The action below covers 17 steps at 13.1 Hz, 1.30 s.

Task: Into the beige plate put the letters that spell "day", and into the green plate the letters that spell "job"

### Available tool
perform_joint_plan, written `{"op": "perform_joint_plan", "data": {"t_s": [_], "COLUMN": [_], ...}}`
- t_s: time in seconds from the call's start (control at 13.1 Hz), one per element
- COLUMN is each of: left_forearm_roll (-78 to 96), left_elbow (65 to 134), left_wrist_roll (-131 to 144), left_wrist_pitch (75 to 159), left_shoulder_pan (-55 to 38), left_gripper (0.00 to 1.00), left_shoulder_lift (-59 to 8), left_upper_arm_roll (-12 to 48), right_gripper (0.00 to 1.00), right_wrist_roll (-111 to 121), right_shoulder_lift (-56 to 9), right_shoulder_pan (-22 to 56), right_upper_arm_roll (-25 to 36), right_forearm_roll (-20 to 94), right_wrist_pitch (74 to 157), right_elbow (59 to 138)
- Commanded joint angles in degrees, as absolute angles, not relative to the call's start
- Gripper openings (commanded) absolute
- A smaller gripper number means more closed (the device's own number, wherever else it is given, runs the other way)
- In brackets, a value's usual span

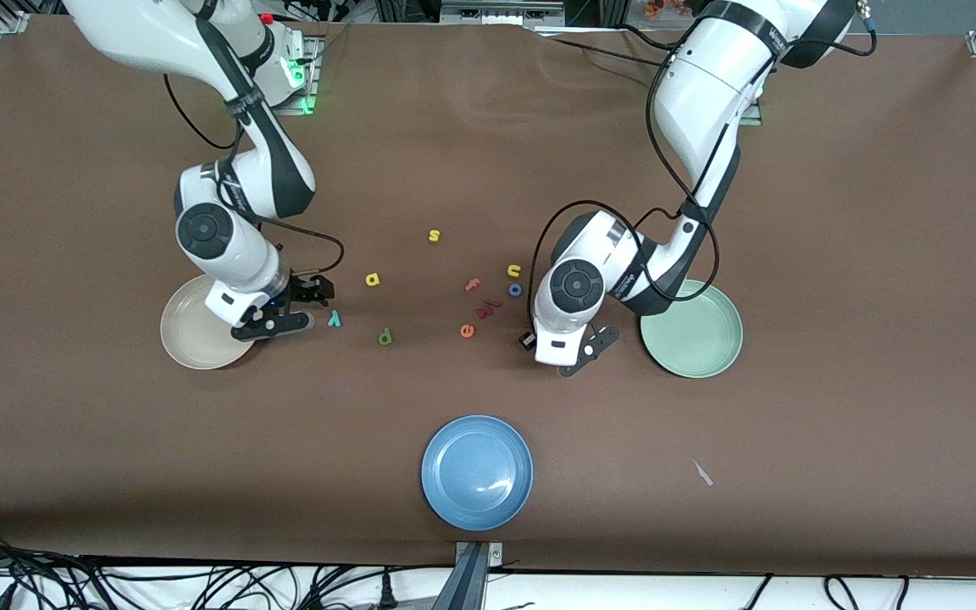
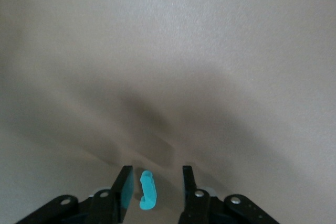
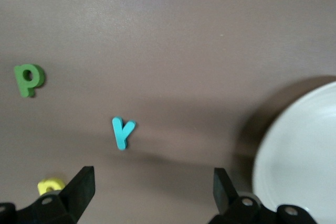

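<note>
Brown cloth covers the whole table (image 1: 835,254). Three plates sit on it: one beige plate (image 1: 187,343) toward the right arm's end, one green plate (image 1: 695,335) toward the left arm's end, and one blue plate (image 1: 477,472) nearest the front camera. All the letters lie on the cloth, outside the plates.

I count ten little letters. Three are yellow: an s (image 1: 434,235), an a (image 1: 372,279) and a u (image 1: 513,271). Two are teal: a y (image 1: 335,318) and a j (image 2: 147,189). One is a green d (image 1: 385,337), one a blue o (image 1: 515,290), one a pink f (image 1: 473,285) and one an orange e (image 1: 468,330). One reddish letter (image 1: 488,307) lies between the f and the e; I cannot tell its shape.

Two claws are here. The left gripper (image 2: 156,174) is down low on the cloth, between the bunch of letters and the green plate. Its two fingers (image 2: 126,187) stand a little apart with the j between them, and a small gap shows on each side of the j.

The right gripper (image 3: 153,177) hangs just beside the beige plate, over the cloth near the y. Its fingers are spread wide and hold nothing.
</note>
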<state>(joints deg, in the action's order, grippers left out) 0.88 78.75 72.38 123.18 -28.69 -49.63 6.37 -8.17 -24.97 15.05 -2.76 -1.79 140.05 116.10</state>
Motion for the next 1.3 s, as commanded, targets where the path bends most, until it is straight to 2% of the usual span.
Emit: {"op": "perform_joint_plan", "data": {"t_s": [0.0, 0.08, 0.23, 0.31, 0.38, 0.54, 0.77, 1.0, 1.23], "left_forearm_roll": [0.26, 0.26, 0.26, 0.26, 0.26, 0.44, 0.00, -0.26, -0.35], "left_elbow": [80.94, 81.38, 81.47, 81.47, 81.47, 80.69, 80.42, 80.42, 80.94], "left_wrist_roll": [74.62, 75.23, 75.32, 75.50, 75.67, 75.32, 73.49, 62.71, 52.41], "left_wrist_pitch": [122.87, 122.87, 122.96, 122.96, 122.87, 122.44, 114.46, 103.57, 97.83], "left_shoulder_pan": [-30.06, -30.06, -30.67, -30.67, -30.33, -29.19, -26.55, -21.55, -15.58], "left_gripper": [0.38, 0.35, 0.21, 0.04, 0.00, 0.00, 0.00, 0.00, 0.00], "left_shoulder_lift": [-49.22, -49.04, -48.96, -49.04, -48.96, -48.69, -45.54, -40.27, -37.54], "left_upper_arm_roll": [6.24, 6.24, 6.24, 6.24, 6.24, 6.24, 6.24, 6.15, 6.07], "right_gripper": [1.00, 1.00, 0.99, 0.97, 0.95, 0.94, 0.87, 0.71, 0.52], "right_wrist_roll": [-13.43, -14.84, -16.60, -17.39, -17.84, -18.02, -20.21, -20.65, -20.57], "right_shoulder_lift": [-28.20, -28.82, -30.05, -30.67, -31.20, -33.13, -34.27, -35.15, -35.24], "right_shoulder_pan": [16.95, 17.48, 17.49, 17.49, 17.49, 17.49, 17.58, 18.02, 18.02], "right_upper_arm_roll": [-2.72, -2.72, -2.72, -2.72, -2.72, -2.72, -2.72, -2.72, -2.72], "right_forearm_roll": [-1.49, -1.49, -1.41, -1.41, -1.41, -1.32, -1.14, -1.05, -1.05], "right_wrist_pitch": [141.85, 141.94, 142.12, 143.08, 143.96, 144.05, 143.88, 143.53, 143.44], "right_elbow": [113.83, 113.30, 113.03, 112.94, 112.77, 111.19, 109.87, 108.63, 108.54]}}
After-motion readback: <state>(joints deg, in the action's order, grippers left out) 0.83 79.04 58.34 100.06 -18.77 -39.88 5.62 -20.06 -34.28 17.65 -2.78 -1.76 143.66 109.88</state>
